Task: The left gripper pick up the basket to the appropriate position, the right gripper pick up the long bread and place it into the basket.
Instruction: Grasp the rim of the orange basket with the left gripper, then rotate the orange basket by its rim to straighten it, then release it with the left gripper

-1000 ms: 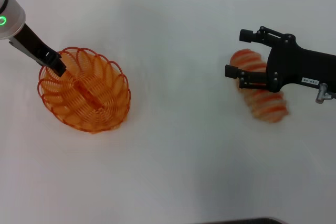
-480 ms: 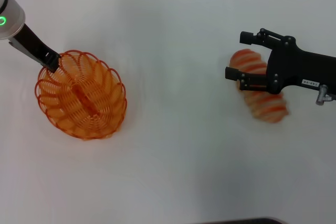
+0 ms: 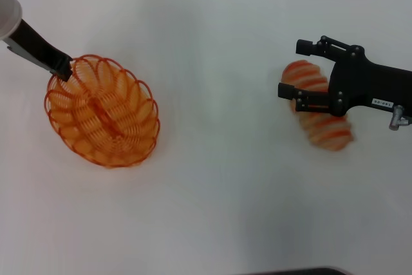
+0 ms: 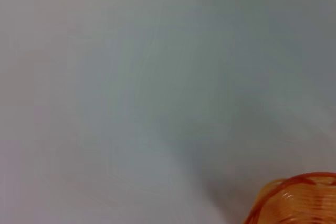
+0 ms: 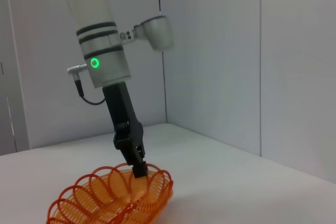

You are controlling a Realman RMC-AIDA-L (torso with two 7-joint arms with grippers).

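Head view: left gripper (image 3: 62,69) on basket (image 3: 102,112) rim, arm angled steeply.

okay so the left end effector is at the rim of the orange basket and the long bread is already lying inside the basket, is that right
Not quite. The left end effector is at the rim of the orange basket, but the long bread is not inside it. The head view shows the bread lying on the table far off to the right, under the right end effector, whose fingers are spread. The basket holds nothing.
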